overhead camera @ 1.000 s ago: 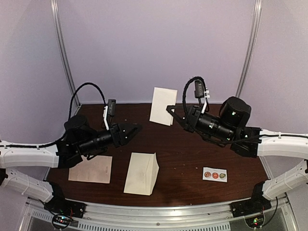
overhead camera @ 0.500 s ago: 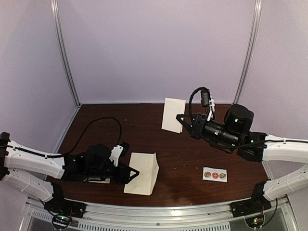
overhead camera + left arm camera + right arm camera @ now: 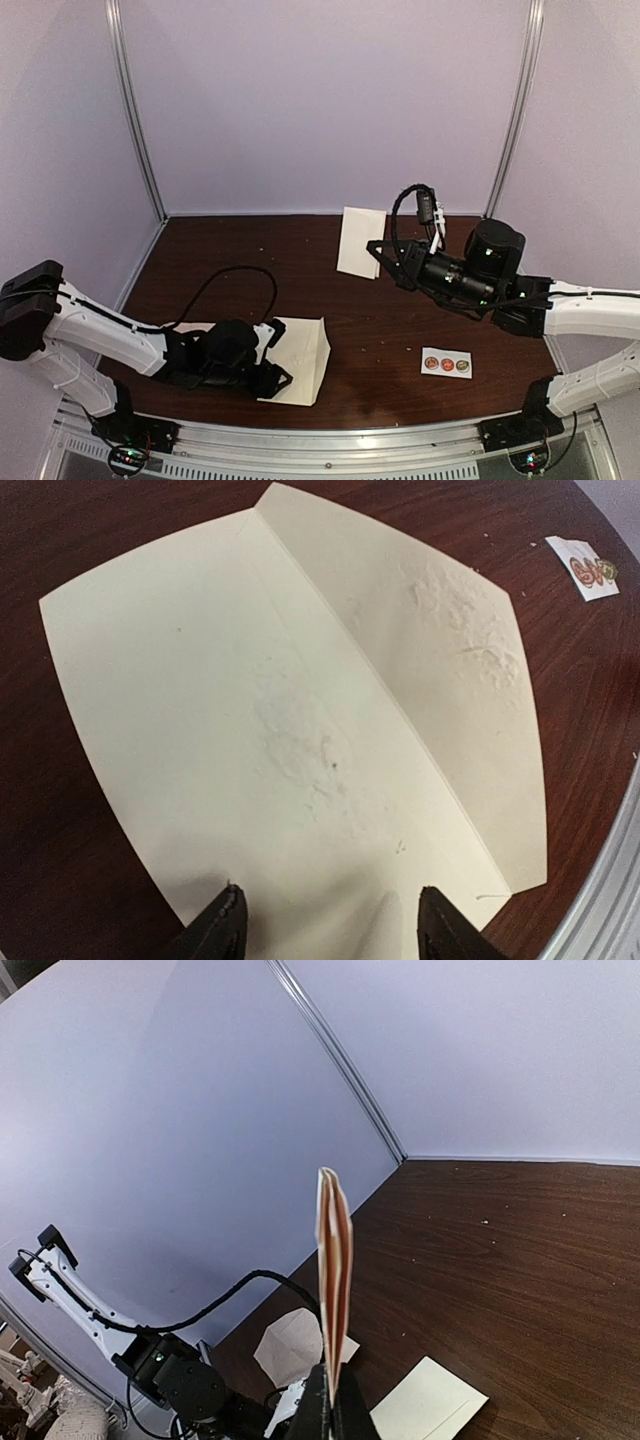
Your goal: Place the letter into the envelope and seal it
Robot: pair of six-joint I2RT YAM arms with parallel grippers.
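Note:
The cream envelope [image 3: 298, 358] lies flat near the table's front, its flap [image 3: 455, 690] folded out to the right. It fills the left wrist view [image 3: 250, 710]. My left gripper [image 3: 276, 379] is low at the envelope's near-left end. In the wrist view this gripper [image 3: 331, 927] is open, its fingertips [image 3: 226, 920] spread just above the paper with nothing between them. My right gripper [image 3: 377, 249] hovers over the back of the table. It is shut on the folded letter [image 3: 359, 241], which stands upright and edge-on from the gripper [image 3: 335, 1410] in the right wrist view [image 3: 334, 1260].
A small white strip of round stickers [image 3: 446, 362] lies at the front right, also seen in the left wrist view [image 3: 586, 568]. A creased pinkish sheet [image 3: 296, 1344] lies beside the left arm. The metal front rail [image 3: 330, 440] runs close in front of the envelope's near edge.
My left arm has dropped from mid-air over the left side to the envelope's near-left end, lying low on the table. The right gripper has shifted slightly right with the letter.

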